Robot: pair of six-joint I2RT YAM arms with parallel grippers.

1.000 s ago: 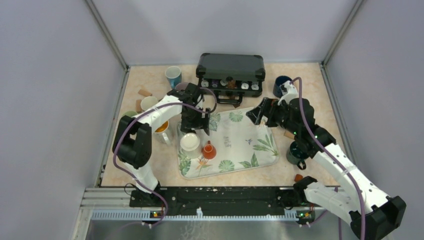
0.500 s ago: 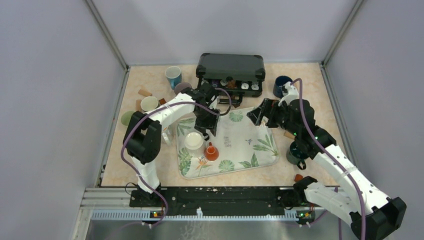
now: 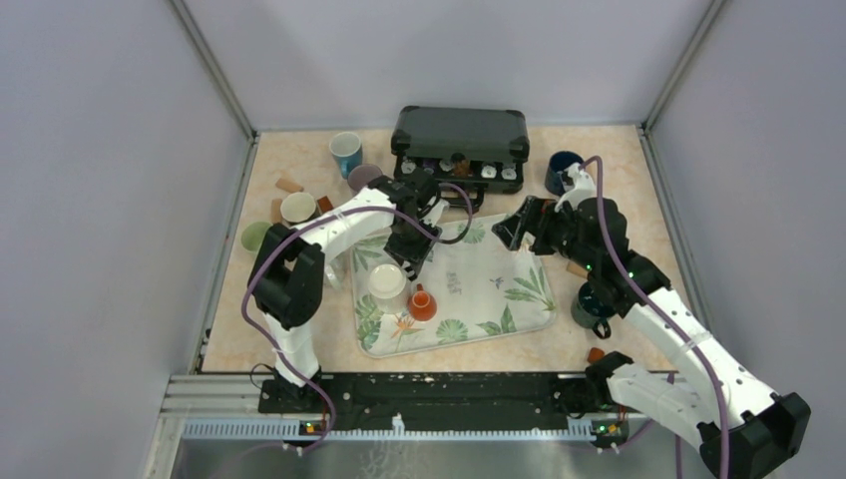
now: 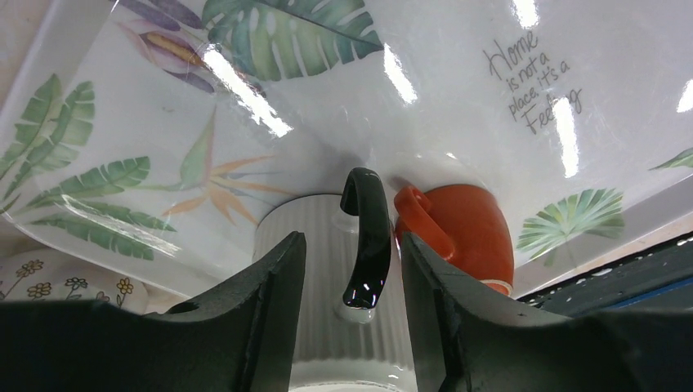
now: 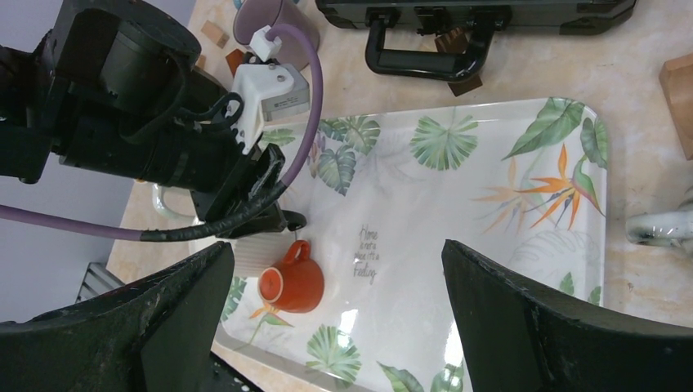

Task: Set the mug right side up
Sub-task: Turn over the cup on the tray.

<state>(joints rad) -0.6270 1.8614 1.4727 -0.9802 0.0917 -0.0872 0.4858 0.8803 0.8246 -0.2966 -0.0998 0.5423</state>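
Note:
A white ribbed mug (image 3: 384,284) with a black handle (image 4: 368,237) stands on the leaf-print tray (image 3: 499,289), a flat pale end facing up. A small orange mug (image 3: 418,302) sits base up right beside it. My left gripper (image 3: 404,261) reaches down at the white mug (image 4: 319,245). Its jaws straddle the handle: the right finger is close to it, and a gap shows on the left. My right gripper (image 3: 511,228) hovers wide open above the tray's far right part, holding nothing. The orange mug (image 5: 294,282) and the left gripper (image 5: 261,208) show in its view.
A black case (image 3: 461,135) stands behind the tray. Other mugs ring it: blue (image 3: 345,152), purple (image 3: 363,177), cream (image 3: 297,207), green (image 3: 255,236), dark blue (image 3: 561,170) and dark green (image 3: 592,304). Small wooden blocks lie on the tabletop.
My left arm has turned and shifted a little at the mug's far side, and its jaws have narrowed around the black handle. The right arm has not moved.

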